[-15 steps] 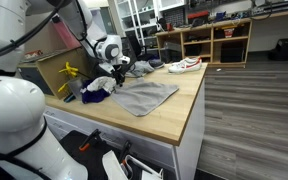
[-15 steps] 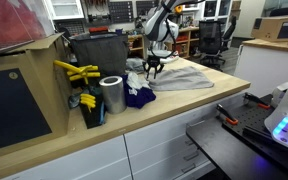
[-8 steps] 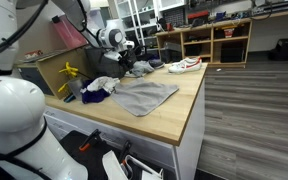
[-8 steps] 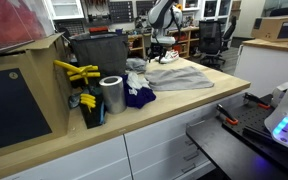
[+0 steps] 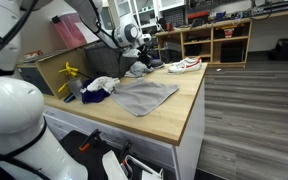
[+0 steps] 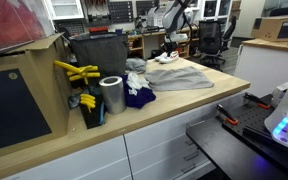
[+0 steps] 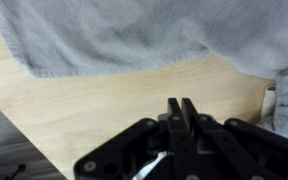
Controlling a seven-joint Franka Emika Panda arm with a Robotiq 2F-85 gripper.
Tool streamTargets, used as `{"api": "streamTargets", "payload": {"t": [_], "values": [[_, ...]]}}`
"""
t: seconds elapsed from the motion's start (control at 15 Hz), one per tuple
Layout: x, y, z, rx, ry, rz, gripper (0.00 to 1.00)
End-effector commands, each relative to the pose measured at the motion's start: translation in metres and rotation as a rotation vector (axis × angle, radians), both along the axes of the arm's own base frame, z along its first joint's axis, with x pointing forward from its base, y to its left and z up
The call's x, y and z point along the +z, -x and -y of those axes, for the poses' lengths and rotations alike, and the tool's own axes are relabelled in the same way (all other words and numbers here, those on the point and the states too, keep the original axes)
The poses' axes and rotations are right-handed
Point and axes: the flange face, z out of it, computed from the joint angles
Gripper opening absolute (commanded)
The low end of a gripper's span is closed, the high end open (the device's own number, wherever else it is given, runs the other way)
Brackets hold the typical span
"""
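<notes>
End effector (image 7: 181,104), lately low over the clothing heap (image 5: 99,88), now raised toward the far end of the surface (image 5: 179,115); fingers clenched, nothing between them. Step judged: empty retreat; a fresh grasp would call for opening and descent. Grey towel (image 5: 144,96): flat, lightly rumpled, mid-surface, untouched.

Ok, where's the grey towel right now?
The grey towel lies spread flat on the wooden worktop in both exterior views, next to the heap of clothes and near the white sneaker; the wrist view shows its edge beyond the claw.
</notes>
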Motion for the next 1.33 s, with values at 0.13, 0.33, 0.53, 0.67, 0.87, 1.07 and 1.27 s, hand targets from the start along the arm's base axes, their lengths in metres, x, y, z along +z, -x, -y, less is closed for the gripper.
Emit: {"api": "streamTargets", "payload": {"t": [0.13, 0.33, 0.53, 0.67, 0.87, 1.07, 1.27], "values": [[-0.034, -0.014, 0.006, -0.106, -0.010, 0.000, 0.00], [-0.057, -0.014, -0.005, -0.161, -0.049, -0.042, 0.00], [-0.080, -0.012, -0.017, -0.197, -0.091, -0.075, 0.00], [-0.092, -0.014, -0.023, -0.204, -0.114, -0.079, 0.00], [-0.103, -0.015, -0.025, -0.222, -0.133, -0.094, 0.00], [-0.112, -0.016, -0.023, -0.231, -0.148, -0.095, 0.00], [-0.121, -0.016, -0.022, -0.224, -0.149, -0.099, 0.00]]}}
